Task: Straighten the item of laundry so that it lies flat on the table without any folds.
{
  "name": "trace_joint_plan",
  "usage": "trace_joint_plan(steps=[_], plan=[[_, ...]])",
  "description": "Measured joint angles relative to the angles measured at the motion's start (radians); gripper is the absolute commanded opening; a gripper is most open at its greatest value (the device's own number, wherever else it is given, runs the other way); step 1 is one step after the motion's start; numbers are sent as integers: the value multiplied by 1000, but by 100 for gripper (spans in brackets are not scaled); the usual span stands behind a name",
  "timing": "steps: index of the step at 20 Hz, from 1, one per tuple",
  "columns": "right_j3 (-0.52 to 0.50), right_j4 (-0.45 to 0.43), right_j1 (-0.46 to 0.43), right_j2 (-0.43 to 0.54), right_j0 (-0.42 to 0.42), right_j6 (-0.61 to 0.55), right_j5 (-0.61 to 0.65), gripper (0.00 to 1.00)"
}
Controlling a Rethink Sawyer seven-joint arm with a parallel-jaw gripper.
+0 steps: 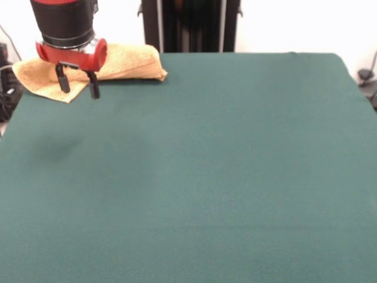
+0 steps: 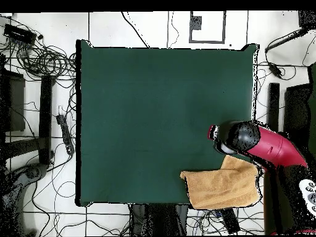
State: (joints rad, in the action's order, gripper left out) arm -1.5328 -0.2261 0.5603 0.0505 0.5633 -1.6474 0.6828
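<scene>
**A:** We're looking at the towel (image 1: 126, 62) sitting right at the table's (image 1: 235, 177) corner nearest the robot's base, and it's bunching up along one side, a fat roll or fold running across it in the front view.

**B:** From overhead it's spilling over the table edge too, part of it is lying past the green cloth (image 2: 225, 185).

**A:** And the gripper (image 1: 77, 86) is hanging just in front of that towel, fingers spread apart, nothing between them. The tips aren't touching the fabric, they're floating above the table.

**B:** So I'm reading this as the approach, the grasp isn't happening yet. The fold is still there, the job is barely under way.

**A:** Agreed. What's the next move asking for, in your view?

**B:** I'm thinking it needs to be closing on a free edge or corner, the thin flap showing under the fingers looks a fair candidate, then dragging it toward the open middle of the table so the roll unfurls.

**A:** Risk being it's pinching both layers and hauling the whole bundle along.
</scene>
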Motion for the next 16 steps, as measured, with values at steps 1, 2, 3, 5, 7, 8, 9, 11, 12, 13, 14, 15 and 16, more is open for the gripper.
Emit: trace_joint_plan(steps=[1,2,3,5,7,8,9,11,12,13,14,15,16], plan=[[0,0,0,-1,0,0,0,100],[0,0,0,-9,-5,0,0,100],[0,0,1,-15,-8,0,0,100],[-7,0,8,-31,-17,0,0,100],[-23,2,19,-45,-20,0,0,100],[-30,3,22,-48,-20,0,0,100],[-39,4,26,-53,-19,0,0,100],[-70,4,39,-60,-13,0,-2,100],[-85,4,43,-62,-10,0,-6,100],[-98,4,45,-64,-7,0,-11,100],[-117,4,48,-65,-3,0,-20,100],[-129,4,48,-67,0,0,-31,100],[-142,4,49,-68,3,0,-42,100]])
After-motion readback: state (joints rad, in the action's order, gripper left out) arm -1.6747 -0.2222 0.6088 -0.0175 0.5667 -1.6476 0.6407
